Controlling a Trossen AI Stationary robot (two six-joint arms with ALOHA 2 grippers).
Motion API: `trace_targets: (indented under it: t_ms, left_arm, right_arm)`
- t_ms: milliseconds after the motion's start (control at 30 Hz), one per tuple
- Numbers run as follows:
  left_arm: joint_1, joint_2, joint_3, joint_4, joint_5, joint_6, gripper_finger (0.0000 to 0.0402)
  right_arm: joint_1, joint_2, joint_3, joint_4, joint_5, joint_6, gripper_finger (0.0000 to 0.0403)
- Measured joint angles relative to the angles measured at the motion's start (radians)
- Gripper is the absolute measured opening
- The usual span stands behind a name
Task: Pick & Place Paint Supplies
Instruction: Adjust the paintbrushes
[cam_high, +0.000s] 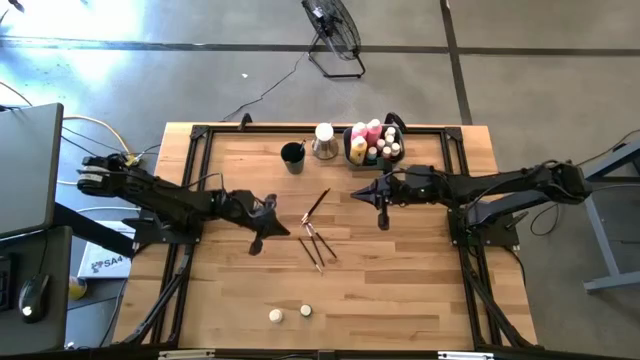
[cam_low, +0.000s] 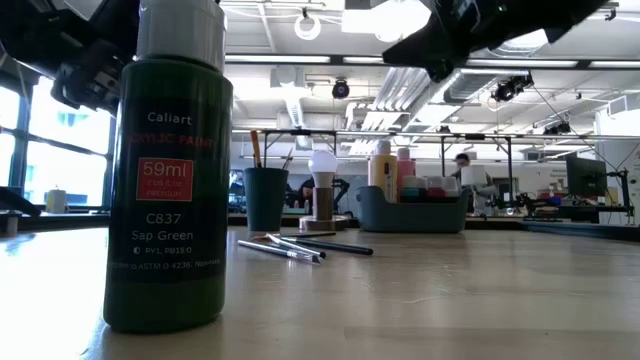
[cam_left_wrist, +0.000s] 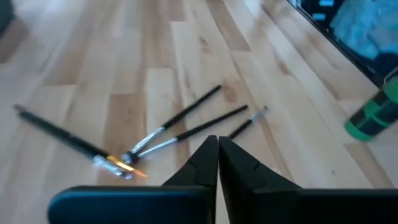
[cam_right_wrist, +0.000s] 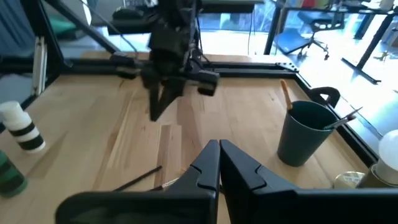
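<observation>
Several thin dark-handled brushes (cam_high: 314, 232) lie crossed on the middle of the wooden table (cam_high: 420, 290), also seen in the left wrist view (cam_left_wrist: 186, 119) and the low view (cam_low: 300, 246). My left gripper (cam_high: 284, 229) hovers shut just left of them, its fingertips (cam_left_wrist: 217, 146) short of the handles. My right gripper (cam_high: 354, 192) is shut too (cam_right_wrist: 219, 152), raised above the table to the right of the brushes. Two tiny pale-capped pots (cam_high: 290, 313) stand near the front edge. A dark green paint bottle (cam_low: 170, 170) stands close to the low camera.
At the far edge a grey-blue bin (cam_high: 375, 146) holds pink and yellow bottles. Left of it stand a white-topped object (cam_high: 324, 140) and a dark cup (cam_high: 292, 155) with brushes in it (cam_right_wrist: 305, 134). A white striped bottle (cam_right_wrist: 22, 127) stands beside the green one.
</observation>
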Motion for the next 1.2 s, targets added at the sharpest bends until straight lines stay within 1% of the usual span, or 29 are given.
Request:
trace_targets:
  t_ms: [100,233,500,633,800,933,1000,1200]
  left_arm:
    - [-0.042,0.033,0.033,-0.033,-0.014,0.027,0.0003]
    - [-0.066,0.086,0.081,-0.078,-0.014,0.040,0.0001]
    - [-0.071,0.212,0.208,-0.159,0.028,0.041,0.0001]
    - [-0.071,0.277,0.251,-0.181,0.048,0.041,0.0001]
    - [-0.071,0.347,0.262,-0.180,0.084,0.041,0.0001]
    - [-0.071,0.390,0.262,-0.178,0.158,0.018,0.0001]
    - [-0.074,0.404,0.262,-0.178,0.189,0.015,0.0001]
    - [-0.084,0.409,0.261,-0.178,0.212,0.014,0.0001]
  right_arm:
    - [-0.007,-0.021,-0.063,0.082,0.000,0.019,0.0004]
    - [-0.020,-0.026,-0.151,0.192,0.000,0.074,0.0004]
    - [-0.024,-0.020,-0.308,0.391,0.001,0.159,0.0004]
    - [-0.024,-0.020,-0.363,0.481,0.033,0.187,0.0004]
    - [-0.024,-0.020,-0.378,0.507,0.053,0.191,0.0004]
    - [-0.024,-0.019,-0.378,0.507,0.049,0.209,0.0004]
    - [-0.024,-0.019,-0.378,0.507,0.049,0.212,0.0004]
    - [-0.024,-0.019,-0.378,0.507,0.048,0.213,0.0004]
